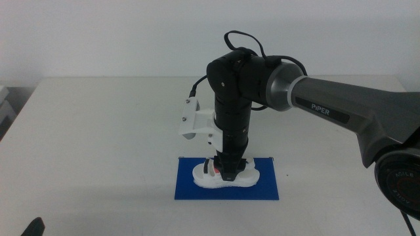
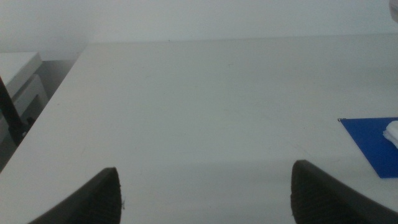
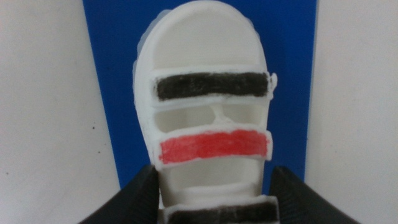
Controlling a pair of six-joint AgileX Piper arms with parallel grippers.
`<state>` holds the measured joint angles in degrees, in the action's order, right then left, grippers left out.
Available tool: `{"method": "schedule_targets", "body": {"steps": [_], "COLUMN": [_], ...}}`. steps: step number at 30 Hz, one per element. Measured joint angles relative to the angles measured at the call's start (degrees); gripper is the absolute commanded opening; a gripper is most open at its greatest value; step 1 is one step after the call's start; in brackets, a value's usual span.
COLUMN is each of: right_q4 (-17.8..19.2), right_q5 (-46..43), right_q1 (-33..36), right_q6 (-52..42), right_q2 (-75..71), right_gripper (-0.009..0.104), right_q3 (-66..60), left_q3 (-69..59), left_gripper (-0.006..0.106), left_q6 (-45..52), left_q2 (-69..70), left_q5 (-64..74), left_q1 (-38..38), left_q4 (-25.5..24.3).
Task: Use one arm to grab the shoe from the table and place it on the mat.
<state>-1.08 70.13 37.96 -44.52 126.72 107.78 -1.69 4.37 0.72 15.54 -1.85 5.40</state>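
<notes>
The white shoe [image 1: 246,177] with black and red straps rests flat on the blue mat [image 1: 187,187] at the table's [image 1: 98,131] front middle. The right arm [image 1: 341,108] reaches in from the right and points straight down over it. My right gripper [image 1: 229,174] is shut on the shoe's middle. In the right wrist view its jaws press both sides of the shoe [image 3: 205,62], with the mat [image 3: 112,74] beneath. My left gripper [image 2: 205,193] is open and empty, low at the front left [image 1: 33,226]. Its view shows the mat's corner [image 2: 373,140] and the shoe's end [image 2: 393,132].
The off-white table [image 2: 217,93] stretches bare around the mat. A white bracket with the wrist camera [image 1: 195,121] sticks out from the right arm's left side. Grey furniture [image 2: 22,81] stands past the table's left edge.
</notes>
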Motion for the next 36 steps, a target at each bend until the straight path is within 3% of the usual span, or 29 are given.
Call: {"method": "schedule_targets", "body": {"steps": [4,6,7,9,13,18,22,30,36], "right_q4": [-0.19,-0.19,-0.20,-0.64,-1.19,-2.50,-3.82,-3.80,0.24], "right_q5": [0.00,0.00,0.00,0.01,0.01,-0.04,-3.50,-21.55,-32.79], "right_q1": [0.00,0.00,0.00,0.00,0.02,-0.13,-1.86,-10.05,-17.14], "right_q6": [0.90,1.08,1.10,1.15,1.15,2.35,8.64,25.89,37.60], "right_q2": [0.00,0.00,0.05,0.20,0.02,-4.60,-13.27,-41.54,-62.65], "right_gripper": [0.003,0.015,0.055,0.071,0.091,0.092,0.092,0.092,0.092], "right_q3": [0.00,0.00,0.00,0.00,0.00,0.00,-3.75,-28.73,-47.00], "left_q3": [0.00,0.00,0.00,0.00,0.00,0.00,0.00,0.00,0.00], "left_gripper": [0.094,0.094,0.094,0.094,0.094,0.094,0.094,0.094,0.094], "left_q6": [0.00,0.00,0.00,0.00,0.00,0.00,0.00,0.00,0.00], "left_q2": [0.00,0.00,0.00,0.00,0.00,0.00,0.00,0.00,0.00], "left_q5": [0.00,0.00,0.00,0.00,0.00,0.00,0.00,0.00,0.00], "left_q1": [0.00,0.00,0.00,0.00,0.00,0.00,0.00,0.00,0.00], "left_q4": [0.00,0.00,0.00,0.00,0.00,0.00,0.00,0.00,0.00]}}
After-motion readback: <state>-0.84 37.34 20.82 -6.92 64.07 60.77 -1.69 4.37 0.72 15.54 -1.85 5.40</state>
